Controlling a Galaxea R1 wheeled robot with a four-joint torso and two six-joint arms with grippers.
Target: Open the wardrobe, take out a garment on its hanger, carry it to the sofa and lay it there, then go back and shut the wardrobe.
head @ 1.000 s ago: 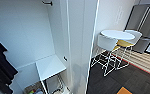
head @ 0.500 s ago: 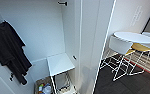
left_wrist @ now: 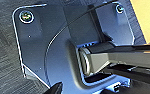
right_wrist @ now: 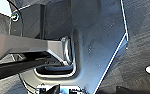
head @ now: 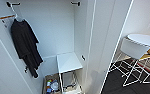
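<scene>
The wardrobe [head: 61, 30] stands open in front of me in the head view, its white inside bare at the back. Its right door [head: 108, 37] is swung out towards me. Two black pegs [head: 12, 4] [head: 76, 3] stick out near the top. From the left peg a long all-black robe [head: 24, 47] hangs on a thin pale hanger [head: 16, 15]. In both wrist views my own dark plates sit over grey carpet, and the fingers cannot be made out.
A small white shelf table [head: 68, 62] stands low inside the wardrobe, with a box of small items [head: 51, 85] beside it. To the right are a round white table [head: 146, 40] and a white wire-legged chair [head: 133, 48] on dark carpet [head: 116, 80].
The head camera has turned left: the wardrobe's inside now takes up most of the picture, and the table and chair have slid to the right edge. The black robe has come fully into sight.
</scene>
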